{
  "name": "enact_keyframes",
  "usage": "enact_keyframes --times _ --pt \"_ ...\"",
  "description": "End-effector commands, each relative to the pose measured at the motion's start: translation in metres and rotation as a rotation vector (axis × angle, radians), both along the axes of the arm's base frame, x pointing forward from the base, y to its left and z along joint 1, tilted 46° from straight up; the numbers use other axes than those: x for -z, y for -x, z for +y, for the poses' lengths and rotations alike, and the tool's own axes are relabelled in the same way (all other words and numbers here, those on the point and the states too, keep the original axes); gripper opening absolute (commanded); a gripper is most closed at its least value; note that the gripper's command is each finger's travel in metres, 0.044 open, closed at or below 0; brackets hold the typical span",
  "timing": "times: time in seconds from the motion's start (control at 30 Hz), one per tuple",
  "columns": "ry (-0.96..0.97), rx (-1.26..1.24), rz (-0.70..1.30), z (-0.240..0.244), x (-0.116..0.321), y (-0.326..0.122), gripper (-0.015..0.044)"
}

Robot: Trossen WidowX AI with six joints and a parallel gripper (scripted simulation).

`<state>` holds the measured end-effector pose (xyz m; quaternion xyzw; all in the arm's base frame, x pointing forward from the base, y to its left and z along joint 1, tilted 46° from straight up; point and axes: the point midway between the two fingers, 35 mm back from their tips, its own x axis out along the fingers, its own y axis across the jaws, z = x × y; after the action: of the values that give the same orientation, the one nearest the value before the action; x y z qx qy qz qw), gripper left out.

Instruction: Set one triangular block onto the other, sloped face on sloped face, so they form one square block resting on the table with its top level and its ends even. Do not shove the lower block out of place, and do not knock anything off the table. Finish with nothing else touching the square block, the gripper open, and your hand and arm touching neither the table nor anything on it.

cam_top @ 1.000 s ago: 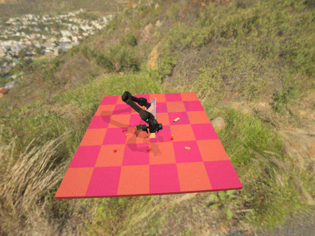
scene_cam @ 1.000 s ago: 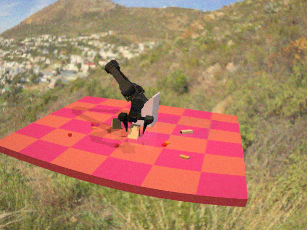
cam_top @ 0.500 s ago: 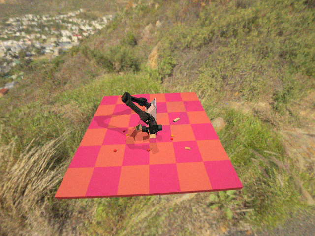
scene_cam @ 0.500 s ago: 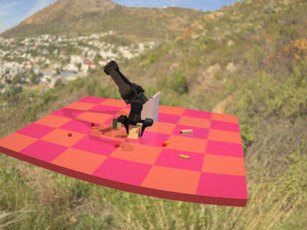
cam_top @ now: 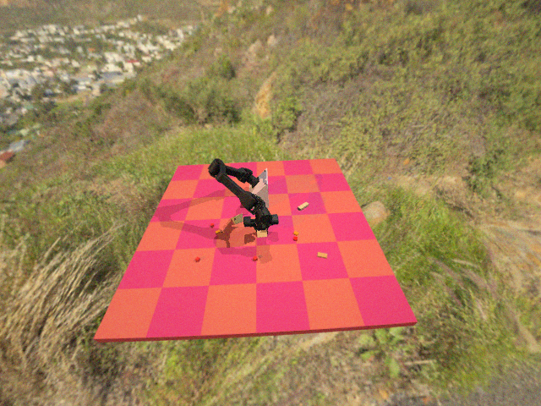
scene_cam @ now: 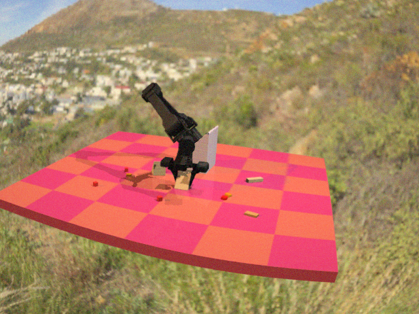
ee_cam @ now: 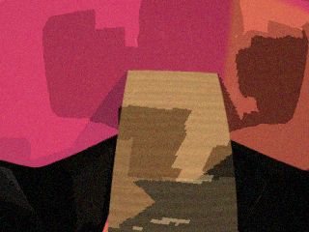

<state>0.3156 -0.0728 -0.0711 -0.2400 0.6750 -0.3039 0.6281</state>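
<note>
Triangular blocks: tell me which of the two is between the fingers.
The lighter tan triangular block, directly under the gripper, which is shut on it. The other triangular block stands apart on the table beside the arm, in shadow and ungripped.

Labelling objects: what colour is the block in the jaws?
Tan triangular block; wrist view shows it best.

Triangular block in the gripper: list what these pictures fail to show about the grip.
- Triangular block, wrist view: its lower end is cut off by the frame edge, with shadow over the face.
- Fingers: lost in the dark corners of the wrist view, so pad contact is not visible.
- Gripper, exterior view: too small to tell whether the block has left the table.
- Other triangular block: partly behind the arm.
</note>
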Motion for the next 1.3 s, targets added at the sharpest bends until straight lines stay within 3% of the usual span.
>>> enact_keyframes --times 0.0,0.07,0.73,1.27 --pt "0.000 -0.002 -0.004 0.007 -0.006 -0.002 0.0045" --pt "-0.001 -0.001 -0.004 0.013 -0.012 -0.003 0.0000" --pt "-0.003 -0.040 0.043 0.019 -0.019 -0.002 0.0000" --pt "-0.047 -0.388 0.392 0.019 -0.019 -0.002 0.0000"
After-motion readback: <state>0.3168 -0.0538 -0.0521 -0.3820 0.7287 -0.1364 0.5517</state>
